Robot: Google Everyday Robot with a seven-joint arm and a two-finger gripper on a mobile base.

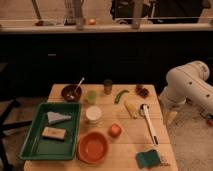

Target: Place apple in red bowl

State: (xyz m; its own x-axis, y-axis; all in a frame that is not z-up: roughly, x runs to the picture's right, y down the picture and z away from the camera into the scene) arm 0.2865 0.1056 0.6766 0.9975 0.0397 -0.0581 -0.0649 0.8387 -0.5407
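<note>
Camera view: approach step, nothing grasped yet. Gripper (170,117) hangs off the right edge of the table (125,152), under the white arm (186,86), jaws wide and empty. Apple (115,130) sits on the near half of the table, just right of the red bowl (93,148), which is empty. Next move, I judge: swing left over the table, drop on the apple from above, close, lift, short hop left into the bowl. White-handled tool (149,123) lies between gripper and apple, so go high. White cup (93,114) stands just far-left of the apple. Bowl is close to the near edge, with the green tray (35,145) just left.
</note>
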